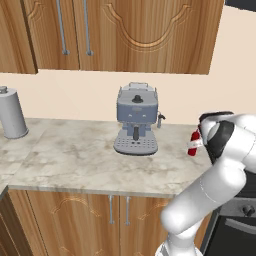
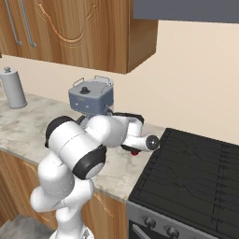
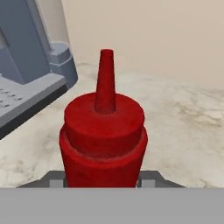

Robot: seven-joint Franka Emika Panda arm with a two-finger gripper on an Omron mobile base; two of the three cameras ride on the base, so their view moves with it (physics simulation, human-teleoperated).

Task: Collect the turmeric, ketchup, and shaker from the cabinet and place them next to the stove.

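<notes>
The ketchup (image 3: 104,140), a slim red squeeze bottle with a pointed nozzle, stands upright on the marble counter (image 1: 75,160) between the coffee machine and the stove (image 2: 196,163). My gripper (image 3: 103,179) is shut on its body, with a finger pressed to each side. From the left base view the ketchup (image 1: 194,143) peeks out beside my forearm. From the right, a sliver of the ketchup (image 2: 135,152) shows under the gripper (image 2: 135,147). The cabinet (image 1: 125,30) hangs above with its doors closed. The turmeric and the shaker are out of view.
A grey-blue coffee machine (image 1: 136,120) stands at the back of the counter, just left of the bottle. A tall grey cylinder (image 1: 11,114) stands at the far left. The stove's front knobs (image 2: 161,226) face me at the right.
</notes>
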